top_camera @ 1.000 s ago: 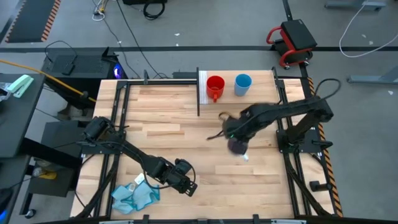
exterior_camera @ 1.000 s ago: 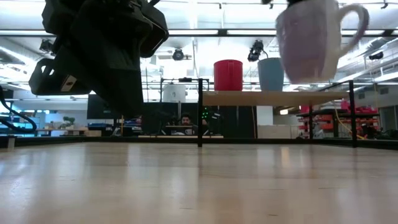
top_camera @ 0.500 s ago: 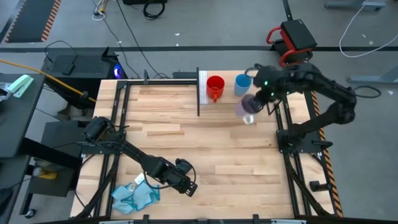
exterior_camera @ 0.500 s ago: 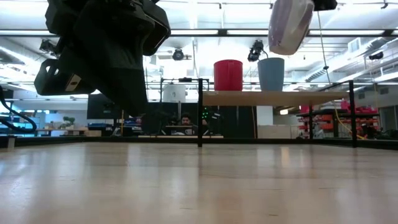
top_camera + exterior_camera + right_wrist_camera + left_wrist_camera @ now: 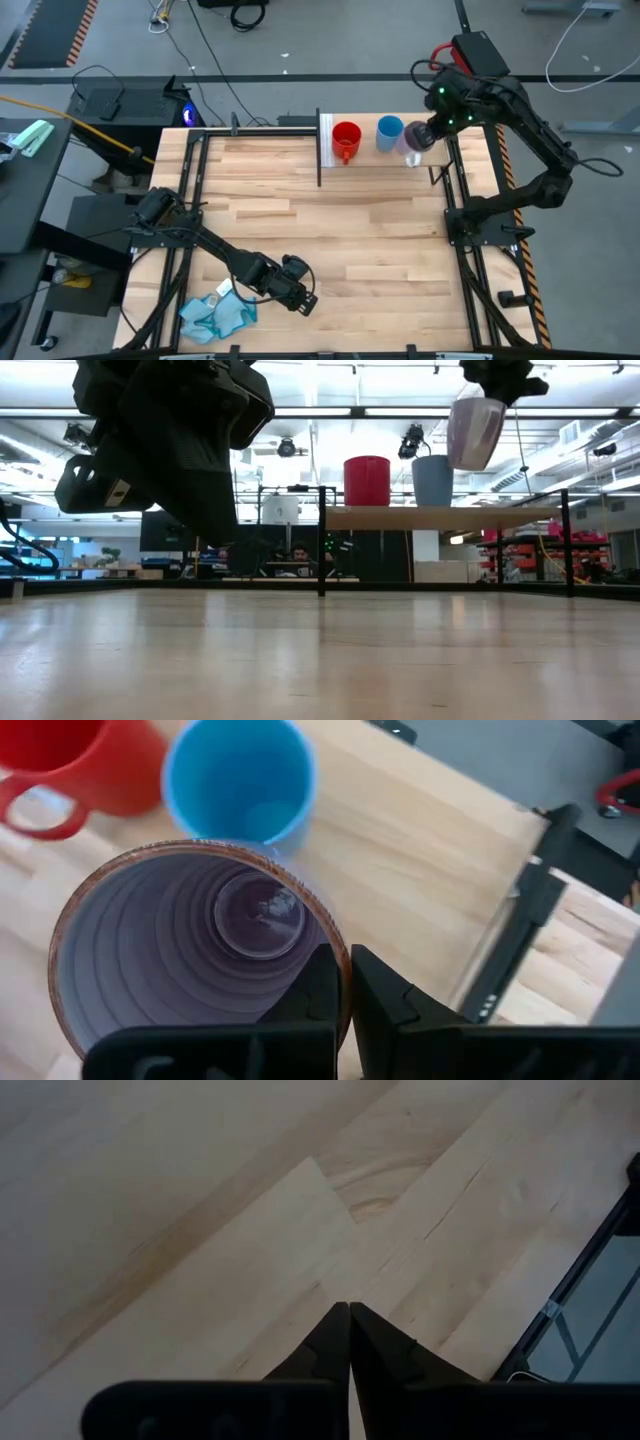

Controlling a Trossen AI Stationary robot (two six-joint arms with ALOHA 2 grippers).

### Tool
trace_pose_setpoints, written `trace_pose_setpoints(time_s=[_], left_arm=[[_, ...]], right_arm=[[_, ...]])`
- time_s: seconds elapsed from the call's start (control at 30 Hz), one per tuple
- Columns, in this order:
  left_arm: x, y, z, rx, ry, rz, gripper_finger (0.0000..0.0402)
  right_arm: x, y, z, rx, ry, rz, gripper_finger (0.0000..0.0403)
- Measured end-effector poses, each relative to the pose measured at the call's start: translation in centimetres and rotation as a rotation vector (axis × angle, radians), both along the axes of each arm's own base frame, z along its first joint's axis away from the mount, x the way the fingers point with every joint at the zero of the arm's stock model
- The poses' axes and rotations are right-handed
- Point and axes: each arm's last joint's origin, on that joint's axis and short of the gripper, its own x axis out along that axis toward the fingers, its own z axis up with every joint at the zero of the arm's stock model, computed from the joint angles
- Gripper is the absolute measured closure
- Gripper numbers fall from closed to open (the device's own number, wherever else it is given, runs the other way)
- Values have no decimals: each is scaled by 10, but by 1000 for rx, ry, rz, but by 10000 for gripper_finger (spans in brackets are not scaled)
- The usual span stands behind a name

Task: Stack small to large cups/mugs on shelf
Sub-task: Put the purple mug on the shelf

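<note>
The pale purple mug hangs from my right gripper above the right part of the light-wood shelf, clear of the board in the low view. The light-blue cup and the red mug stand upright on the shelf beside it, the red one nearest the white strip. The right wrist view looks down into the purple mug, with the blue cup and the red mug beyond it. My left gripper waits shut over the near tabletop. My right gripper holds the purple mug by its rim, pinched through the wall with one finger inside the mug and one outside. The fingers come from above, pointing down. The mug hangs below them, lifted clear of the shelf and slightly tilted.
A thin dark upright panel stands at the shelf's left end. A teal-blue cloth lies at the near left corner of the table. Dark frame rails run along the table's sides. Bare tabletop fills the middle.
My right gripper has carried the purple mug from over the middle right of the table toward the far edge and upward, to a place above the shelf right of the blue cup. The mug swung and tipped on the way and now hangs nearer upright.
</note>
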Motion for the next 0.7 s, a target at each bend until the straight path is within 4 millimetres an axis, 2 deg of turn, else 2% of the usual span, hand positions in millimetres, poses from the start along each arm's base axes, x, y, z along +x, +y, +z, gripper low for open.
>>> trace_pose_setpoints(time_s=[0.43,0.53,0.7], left_arm=[[4,7,0,3,0,18,390],[5,9,0,8,-1,20,390],[7,12,0,8,-2,29,381]], right_arm=[[-20,-21,-2,-26,54,-23,391],[-23,-30,-11,-1,94,-39,391],[-28,-41,-38,83,185,-35,391]])
